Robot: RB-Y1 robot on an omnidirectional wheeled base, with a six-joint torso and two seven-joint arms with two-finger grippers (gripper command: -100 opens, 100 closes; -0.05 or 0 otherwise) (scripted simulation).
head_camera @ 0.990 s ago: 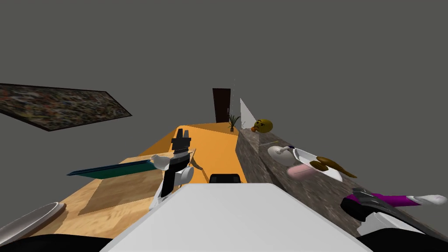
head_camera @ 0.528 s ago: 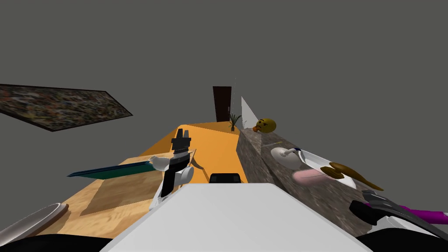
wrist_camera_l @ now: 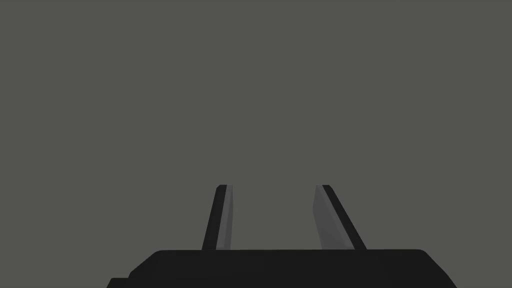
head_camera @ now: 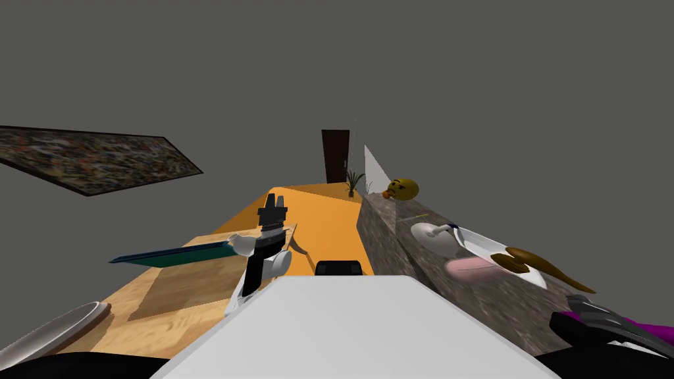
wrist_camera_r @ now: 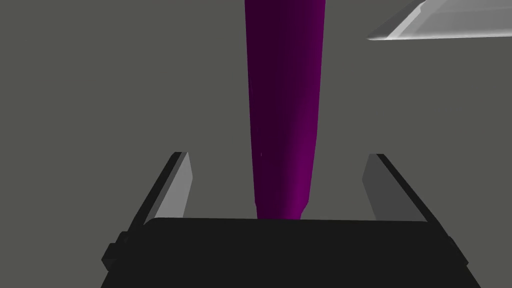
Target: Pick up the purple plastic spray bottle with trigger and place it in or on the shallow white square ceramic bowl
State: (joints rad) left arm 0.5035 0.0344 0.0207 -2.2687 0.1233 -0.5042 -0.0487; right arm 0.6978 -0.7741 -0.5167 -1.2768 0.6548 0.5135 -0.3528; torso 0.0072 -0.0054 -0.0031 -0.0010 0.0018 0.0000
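The purple spray bottle (wrist_camera_r: 283,100) lies lengthwise between the fingers of my right gripper (wrist_camera_r: 278,154). The fingers stand wide apart with a gap on each side, so the gripper is open. In the head view that gripper (head_camera: 596,314) is at the lower right over the speckled counter (head_camera: 408,256), with a strip of the purple bottle (head_camera: 648,327) beyond it. The shallow white bowl (head_camera: 487,245) sits farther along the counter, and a pale edge (wrist_camera_r: 450,22) shows past the bottle. My left gripper (wrist_camera_l: 272,187) is open and empty, raised in front of my chest (head_camera: 272,214).
On the counter by the bowl are a white rounded object (head_camera: 434,238), a pink object (head_camera: 468,268), a brown curved thing (head_camera: 540,266) and a yellow face ball (head_camera: 401,189). A wooden table (head_camera: 178,296) with a teal board (head_camera: 178,253) lies to the left. A grey plate (head_camera: 52,329) is at the lower left.
I have moved: the counter, the bowl and my right gripper with the bottle have slid toward the picture's lower right. The bottle's white head has left the view.
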